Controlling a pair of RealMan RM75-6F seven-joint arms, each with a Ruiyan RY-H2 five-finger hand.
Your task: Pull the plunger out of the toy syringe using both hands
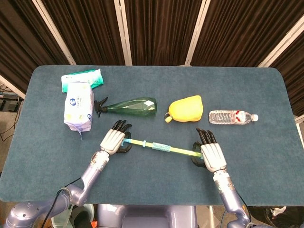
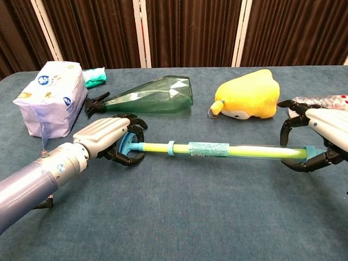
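Dark brown pleated curtains [image 1: 156, 28] with pale vertical strips [image 1: 124, 31] hang behind a blue-carpeted table [image 1: 266, 156]; floor barely visible, perhaps grey.

— What is the table [image 1: 266, 156] covered in?
— Matt blue cloth, like felt. On it, the syringe [image 2: 228, 150] is glossy clear plastic with a blue-handled yellow-green plunger [image 2: 127, 145] of smooth plastic.
— And behind the syringe?
— A shiny green plastic spray bottle [image 1: 134, 106], a matt yellow plush toy [image 1: 186, 109], a clear glossy water bottle [image 1: 232, 117].
— The hands?
— Left hand [image 2: 111, 140] and right hand [image 2: 322, 136]: smooth pale shells, black fingers.
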